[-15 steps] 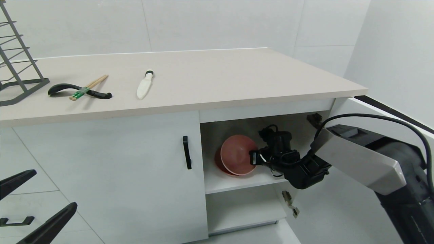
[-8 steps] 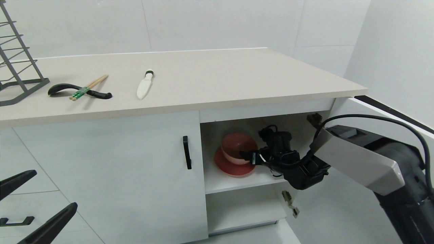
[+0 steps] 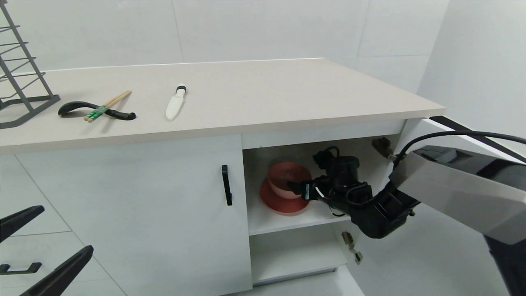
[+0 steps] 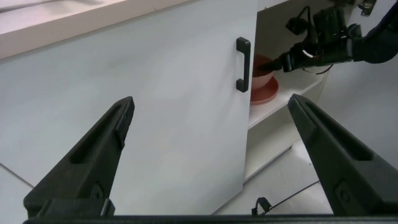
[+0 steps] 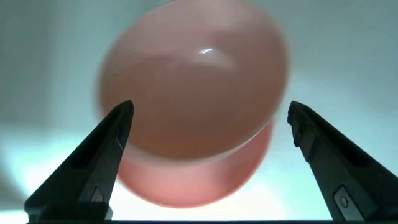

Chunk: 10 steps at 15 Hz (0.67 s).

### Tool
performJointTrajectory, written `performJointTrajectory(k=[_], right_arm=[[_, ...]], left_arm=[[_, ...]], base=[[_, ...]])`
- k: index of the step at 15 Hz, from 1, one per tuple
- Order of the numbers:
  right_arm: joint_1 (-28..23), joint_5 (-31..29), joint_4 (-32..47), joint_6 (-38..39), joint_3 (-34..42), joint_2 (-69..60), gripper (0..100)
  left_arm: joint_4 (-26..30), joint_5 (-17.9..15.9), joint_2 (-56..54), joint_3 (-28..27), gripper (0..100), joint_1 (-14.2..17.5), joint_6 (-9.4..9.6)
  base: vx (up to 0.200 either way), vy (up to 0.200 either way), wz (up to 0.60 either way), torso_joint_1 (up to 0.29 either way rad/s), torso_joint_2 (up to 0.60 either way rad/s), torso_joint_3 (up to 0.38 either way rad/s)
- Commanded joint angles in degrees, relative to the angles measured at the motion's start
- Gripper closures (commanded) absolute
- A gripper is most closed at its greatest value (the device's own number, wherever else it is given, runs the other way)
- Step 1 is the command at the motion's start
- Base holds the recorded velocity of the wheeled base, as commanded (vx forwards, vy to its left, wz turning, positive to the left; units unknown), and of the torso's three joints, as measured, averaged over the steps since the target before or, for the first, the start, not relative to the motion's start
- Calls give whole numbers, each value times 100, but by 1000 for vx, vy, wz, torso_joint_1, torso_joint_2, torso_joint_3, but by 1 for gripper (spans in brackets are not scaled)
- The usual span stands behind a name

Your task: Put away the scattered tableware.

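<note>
While atop plate (image 3: 274, 203), bowl (image 3: 284, 183) mouth-up.

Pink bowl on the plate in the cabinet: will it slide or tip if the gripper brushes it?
The pink bowl looks glossy and rigid, so it probably slides on the red plate. Upright and broad, it seems unlikely to tip.

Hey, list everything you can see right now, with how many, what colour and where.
bowl: 1, pink, on the plate
plate: 1, red, upper shelf, open cabinet
spoon: 1, black, counter
chopsticks: 1 pair, tan, across the spoon
knife: 1, cream, right of spoon
rack: 1, grey, counter's left edge
handle: 1, black, closed door
right claw: 1, black, open, at the bowl
left claw: 1, black, open, low left
</note>
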Motion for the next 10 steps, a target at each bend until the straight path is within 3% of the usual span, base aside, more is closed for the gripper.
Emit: performJointTrajectory(k=[1,3,5,7,8,10], right_arm=[[274,-44,-7,8,951,-945,0],[405,-140,-455,-10,1707,-1393,0],[467,-255,-763,-10,2155,-1683,0],[651,-369,-1141,-27,3166,-2589,0],[660,-430,-1158,-36,3342,-2879,0],[634,-650,-1167,-291,3658,-3371,0]], left_arm=[[-30,-34,-72,-2,0,-97,-14],[-30,-34,-177,-11,0,-440,-40],[-21,-34,-221,7,0,-475,-14],[14,-8,-151,-2,0,-466,-32],[5,-8,-45,-11,0,-458,-84],[-4,-17,104,-11,0,-484,-453]], base=[[0,0,0,0,0,0],[0,0,0,0,0,0],[0,0,0,0,0,0],[0,0,0,0,0,0],[0,0,0,0,0,0],[0,0,0,0,0,0]])
